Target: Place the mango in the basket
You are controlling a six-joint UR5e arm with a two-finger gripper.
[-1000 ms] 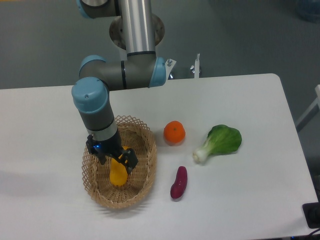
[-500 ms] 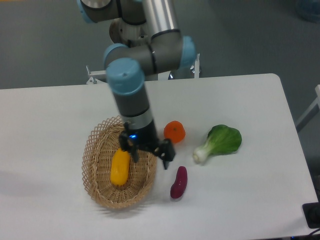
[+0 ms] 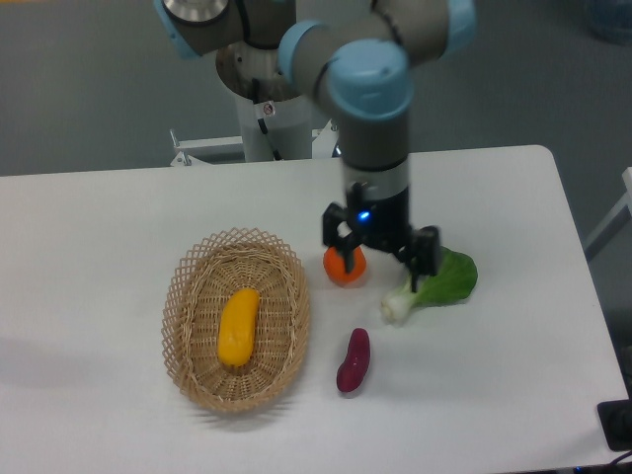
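Note:
The yellow-orange mango [image 3: 237, 325] lies lengthwise inside the oval wicker basket [image 3: 191, 279] at the left of the table. Nothing holds it. My gripper [image 3: 383, 258] hangs well to the right of the basket, above the gap between the orange and the bok choy. Its black fingers [image 3: 428, 259] are spread wide, open, with nothing between them.
A round orange [image 3: 345, 266] sits just right of the basket, partly behind the left finger. A green bok choy [image 3: 439, 279] lies to its right. A dark purple sweet potato [image 3: 353, 359] lies near the basket's lower right rim. The arm's base stands behind the table's far edge.
The gripper let go of the mango in the basket, opened and swung right across the table to above the orange and bok choy. The mango stays lying in the basket.

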